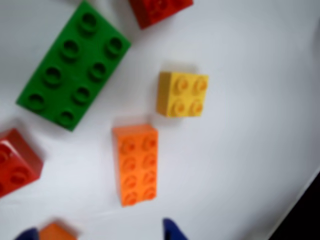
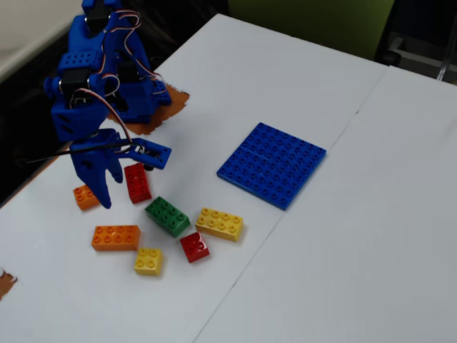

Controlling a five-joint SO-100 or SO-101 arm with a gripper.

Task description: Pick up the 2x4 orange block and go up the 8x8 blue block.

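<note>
The long orange brick [image 2: 116, 237] lies flat on the white table [image 2: 371, 214], untouched, with its two rows of four studs facing up. In the fixed view it sits at about 8 o'clock from the big blue plate [image 2: 272, 164] and well apart from it. The small yellow brick [image 2: 148, 261] is just beside it at 4 o'clock, and the green brick [image 2: 168, 216] is near it at 2 o'clock. The gripper [image 2: 107, 196] hangs above the table at about 11 o'clock from the long orange brick, between a small orange brick [image 2: 85, 196] and a red brick [image 2: 137, 183]. Whether its fingers are apart or together I cannot tell from that view.

In the wrist view the long orange brick [image 1: 135, 164] lies near the middle, the small yellow brick [image 1: 182, 94] at its 1 o'clock and the green brick [image 1: 74, 65] at its 11 o'clock. Two blue fingertips [image 1: 172, 231] peek in at the bottom edge, spread apart, with nothing clamped between them.
</note>
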